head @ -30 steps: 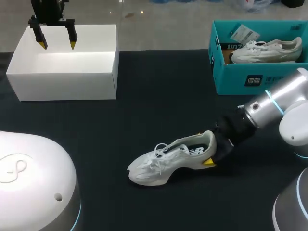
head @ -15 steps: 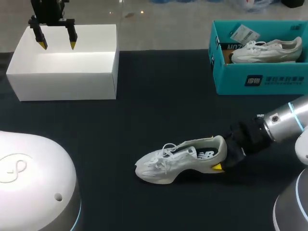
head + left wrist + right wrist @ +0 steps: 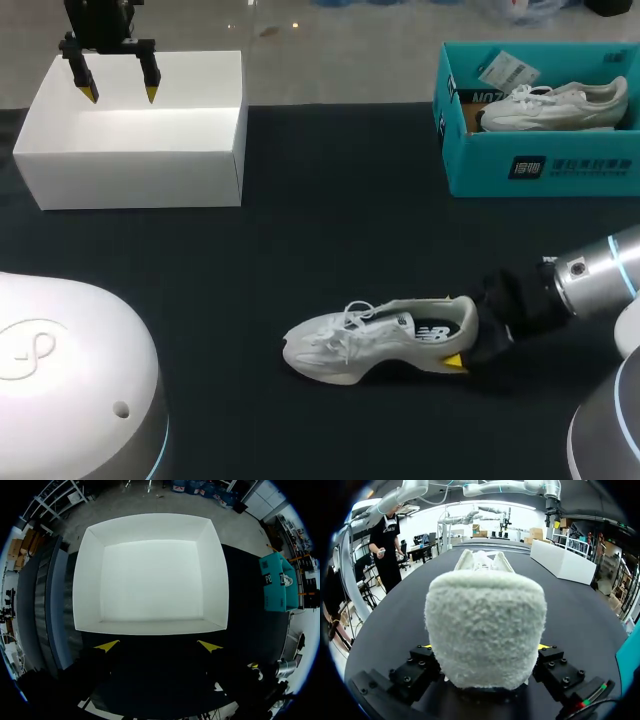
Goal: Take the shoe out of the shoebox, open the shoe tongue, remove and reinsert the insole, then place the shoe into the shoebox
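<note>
Spreading under everything, the black table [image 3: 330, 200] carries two boxes and a shoe. The white box [image 3: 130, 175] is the biggest thing on it, open at the top. It lies directly below the left gripper [image 3: 120, 93], and in the left wrist view its floor [image 3: 150, 575] stretches ahead of that gripper [image 3: 159, 646]. The left gripper's two yellow tips stand wide apart with nothing between them, hanging over the box without touching it.

The teal box [image 3: 540, 165] sits well apart from both grippers, beyond the right arm, and holds a second white shoe [image 3: 555, 105].

The shoe [image 3: 370, 340] stands upright on its sole on the table, well apart from both boxes. Its long axis runs straight out from the right gripper [image 3: 465, 345], in line with the fingers. The heel sits between the jaws and the toe points directly away from them, toward my left side.

In the right wrist view the fuzzy heel [image 3: 485, 630] fills the space between the fingers. The right gripper [image 3: 484, 647] is clamped on it, one yellow tip pressed to each side.
</note>
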Available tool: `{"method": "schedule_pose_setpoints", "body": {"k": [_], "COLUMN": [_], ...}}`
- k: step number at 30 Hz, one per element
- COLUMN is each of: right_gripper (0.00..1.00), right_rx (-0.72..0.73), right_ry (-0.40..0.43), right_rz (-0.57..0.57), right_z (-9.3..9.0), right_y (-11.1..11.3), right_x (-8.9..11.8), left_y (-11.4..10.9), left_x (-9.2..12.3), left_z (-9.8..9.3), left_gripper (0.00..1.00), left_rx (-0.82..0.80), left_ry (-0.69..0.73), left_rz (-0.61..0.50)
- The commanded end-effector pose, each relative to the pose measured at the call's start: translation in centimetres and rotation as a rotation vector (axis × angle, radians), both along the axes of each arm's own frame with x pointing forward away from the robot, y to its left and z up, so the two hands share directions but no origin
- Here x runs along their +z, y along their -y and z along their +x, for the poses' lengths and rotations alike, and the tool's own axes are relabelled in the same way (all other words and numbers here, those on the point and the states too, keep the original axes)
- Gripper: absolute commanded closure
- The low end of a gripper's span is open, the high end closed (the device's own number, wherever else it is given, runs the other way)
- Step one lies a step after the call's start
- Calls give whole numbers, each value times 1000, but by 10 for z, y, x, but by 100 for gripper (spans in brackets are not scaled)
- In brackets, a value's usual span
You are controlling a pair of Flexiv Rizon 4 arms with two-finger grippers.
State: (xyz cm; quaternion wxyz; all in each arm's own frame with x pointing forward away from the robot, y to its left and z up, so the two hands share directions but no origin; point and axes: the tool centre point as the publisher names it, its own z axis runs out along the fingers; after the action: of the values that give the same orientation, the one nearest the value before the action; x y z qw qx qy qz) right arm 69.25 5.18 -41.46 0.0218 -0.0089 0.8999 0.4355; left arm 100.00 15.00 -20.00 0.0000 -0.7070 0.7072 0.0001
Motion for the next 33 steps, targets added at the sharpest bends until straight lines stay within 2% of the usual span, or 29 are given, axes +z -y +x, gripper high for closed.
{"method": "schedule_pose_setpoints", "body": {"k": [1, 7, 33], "right_gripper": [100, 100, 100], "right_rx": [-3, -4, -18], "right_ry": [-10, -34, -35], "right_rz": [-7, -19, -41], "right_z": [-4, -6, -6], "right_y": [-1, -2, 0], "right_x": [-4, -15, -14], "left_y": [0, 0, 0], "left_x": [0, 0, 0], "left_z": [0, 0, 0], "left_gripper": [0, 0, 0], "left_rx": [0, 0, 0], "left_ry": [0, 0, 0], "left_rz": [0, 0, 0]}}
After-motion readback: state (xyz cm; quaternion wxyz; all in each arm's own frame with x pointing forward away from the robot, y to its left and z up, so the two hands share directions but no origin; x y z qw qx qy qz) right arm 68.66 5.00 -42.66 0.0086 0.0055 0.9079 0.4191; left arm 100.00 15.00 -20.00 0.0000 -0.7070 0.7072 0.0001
